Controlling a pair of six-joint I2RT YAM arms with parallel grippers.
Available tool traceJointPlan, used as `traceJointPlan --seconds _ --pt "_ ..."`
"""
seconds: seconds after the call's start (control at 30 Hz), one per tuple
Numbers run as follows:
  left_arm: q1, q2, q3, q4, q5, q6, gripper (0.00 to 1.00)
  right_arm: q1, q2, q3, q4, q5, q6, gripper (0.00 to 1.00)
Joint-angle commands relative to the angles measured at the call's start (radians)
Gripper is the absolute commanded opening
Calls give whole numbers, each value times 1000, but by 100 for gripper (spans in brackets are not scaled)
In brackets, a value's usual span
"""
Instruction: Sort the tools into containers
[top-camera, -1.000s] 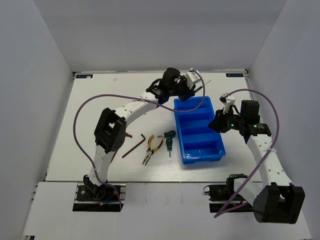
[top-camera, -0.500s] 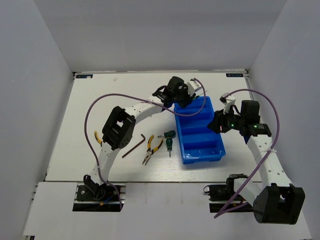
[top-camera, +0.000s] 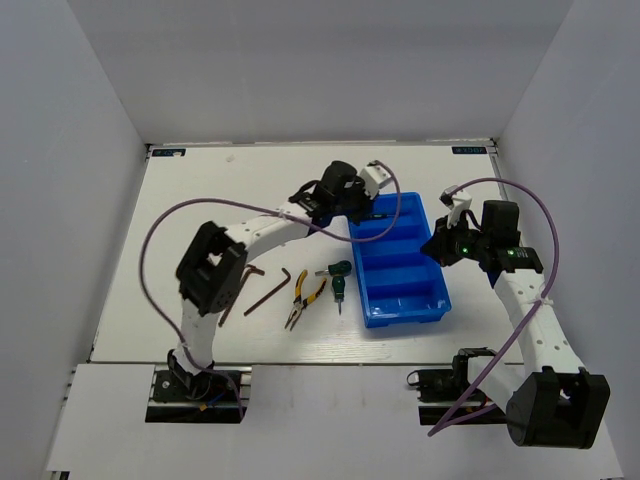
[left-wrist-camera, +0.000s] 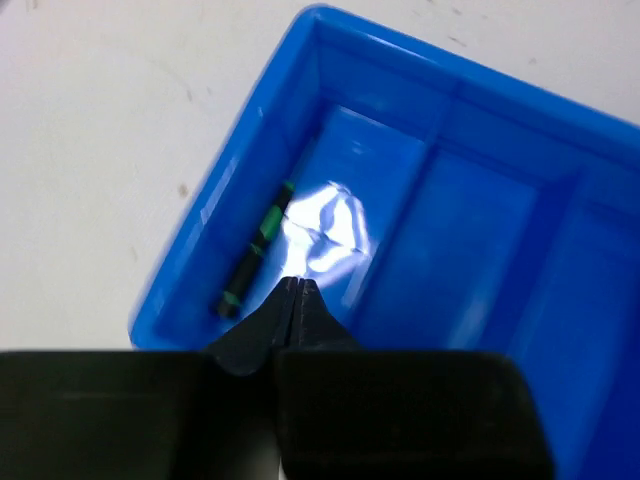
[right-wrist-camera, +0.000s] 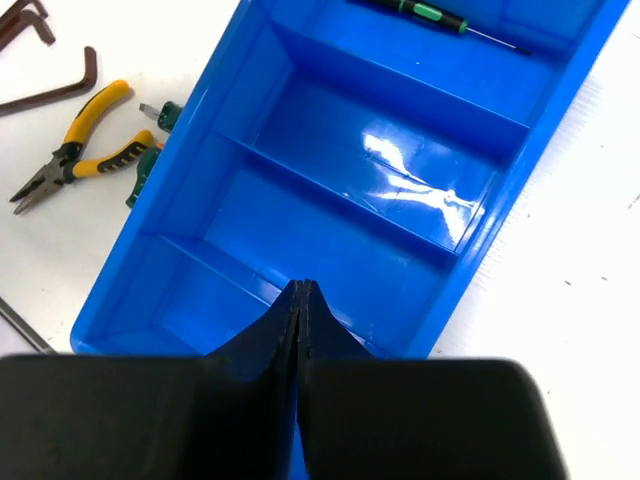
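Observation:
The blue tray (top-camera: 432, 300) lies right of centre. A thin dark screwdriver with green bands (left-wrist-camera: 250, 262) lies in its far compartment, also in the right wrist view (right-wrist-camera: 430, 12). My left gripper (top-camera: 365, 207) is shut and empty above that compartment's left end (left-wrist-camera: 296, 283). My right gripper (top-camera: 437, 247) is shut and empty over the tray's right rim (right-wrist-camera: 303, 285). Yellow-handled pliers (top-camera: 305, 297), two stubby green-black screwdrivers (top-camera: 340, 272) and three brown hex keys (top-camera: 270, 292) (top-camera: 243, 280) lie left of the tray. The second pliers are hidden.
The other three tray compartments (right-wrist-camera: 300, 200) hold nothing. The left arm's elbow (top-camera: 210, 265) hangs over the table's left part. Purple cables loop above both arms. White walls close in the table on three sides.
The screwdriver that stuck out of my left gripper a second ago now lies in the tray's far compartment. The left gripper is shut and has drawn back to the left. The right arm has not moved.

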Motion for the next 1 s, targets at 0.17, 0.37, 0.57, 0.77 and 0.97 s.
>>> traceJointPlan --seconds 0.17,0.37,0.57,0.77,0.97 --pt "6 -552 -377 -201 -280 -230 14 5 20 50 -73 -59 8 67" --pt "16 -694 -481 -475 -487 -446 59 29 47 67 -69 -94 26 9" --pt "85 -928 -671 -573 -702 -706 82 40 38 70 -66 -83 35 32" --pt "239 -866 -776 -529 -598 -786 76 45 32 67 -67 -77 31 36" --pt "450 -711 -765 -492 -501 -731 65 46 20 62 -66 -79 34 36"
